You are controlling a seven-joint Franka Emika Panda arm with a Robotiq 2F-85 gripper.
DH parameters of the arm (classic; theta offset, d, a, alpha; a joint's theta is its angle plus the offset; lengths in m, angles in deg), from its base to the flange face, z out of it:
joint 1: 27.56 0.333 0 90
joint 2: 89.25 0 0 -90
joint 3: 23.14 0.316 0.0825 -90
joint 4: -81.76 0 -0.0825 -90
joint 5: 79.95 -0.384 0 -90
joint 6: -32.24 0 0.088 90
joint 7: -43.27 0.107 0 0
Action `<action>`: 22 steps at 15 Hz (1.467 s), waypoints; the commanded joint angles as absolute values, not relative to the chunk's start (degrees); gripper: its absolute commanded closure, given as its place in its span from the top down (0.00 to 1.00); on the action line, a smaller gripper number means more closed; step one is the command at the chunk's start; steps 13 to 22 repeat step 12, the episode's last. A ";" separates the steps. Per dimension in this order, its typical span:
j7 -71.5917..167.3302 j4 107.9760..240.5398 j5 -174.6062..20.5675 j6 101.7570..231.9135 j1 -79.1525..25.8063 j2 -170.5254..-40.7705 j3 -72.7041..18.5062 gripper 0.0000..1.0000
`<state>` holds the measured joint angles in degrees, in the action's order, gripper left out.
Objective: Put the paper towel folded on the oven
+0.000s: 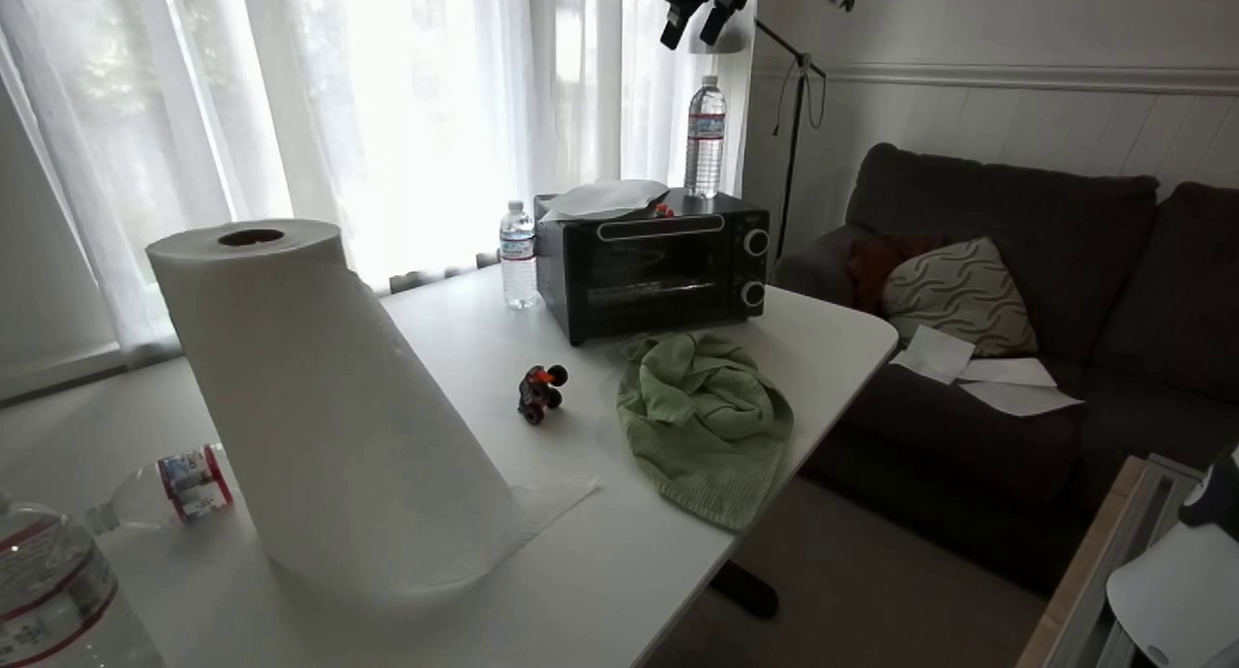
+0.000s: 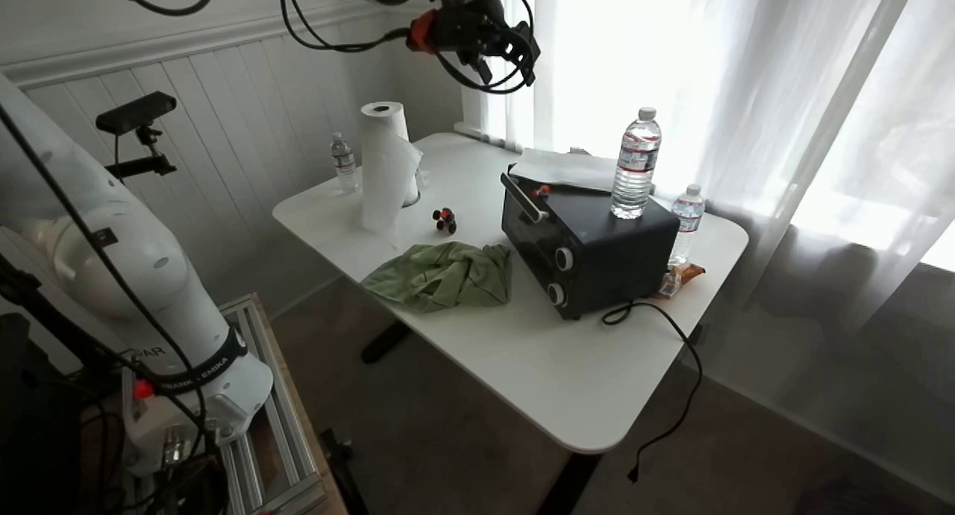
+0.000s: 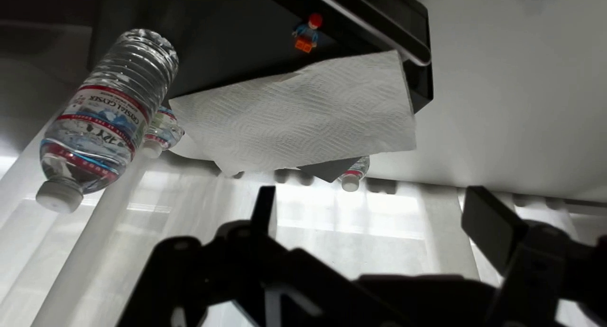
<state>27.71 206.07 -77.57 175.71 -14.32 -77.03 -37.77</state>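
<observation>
A white paper towel sheet [image 1: 605, 200] lies on top of the black oven [image 1: 658, 271] and overhangs its edge. The sheet [image 2: 571, 169] and oven [image 2: 619, 254] also show in this exterior view. In the wrist view the sheet [image 3: 294, 113] spreads over part of the oven top [image 3: 223, 33]; I cannot tell whether it is folded. My gripper [image 3: 370, 208] is open with nothing between its fingers. It hangs high above the table, as both exterior views show [image 1: 691, 39] [image 2: 508, 75], apart from the sheet.
A bottle [image 1: 707, 140] stands on the oven beside a toy figure [image 3: 306, 33]. Another bottle [image 1: 519, 261] stands beside the oven. A paper towel roll [image 1: 319, 407], toy truck [image 1: 540, 392] and green cloth [image 1: 702, 416] are on the table. A cord [image 2: 675, 328] hangs off the edge.
</observation>
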 commanded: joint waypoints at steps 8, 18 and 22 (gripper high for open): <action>27.00 205.94 -78.76 176.10 -19.46 -79.27 -32.76 1.00; 27.00 205.93 -78.76 176.10 -19.48 -79.27 -32.76 1.00; 27.00 205.93 -78.76 176.10 -19.48 -79.27 -32.76 1.00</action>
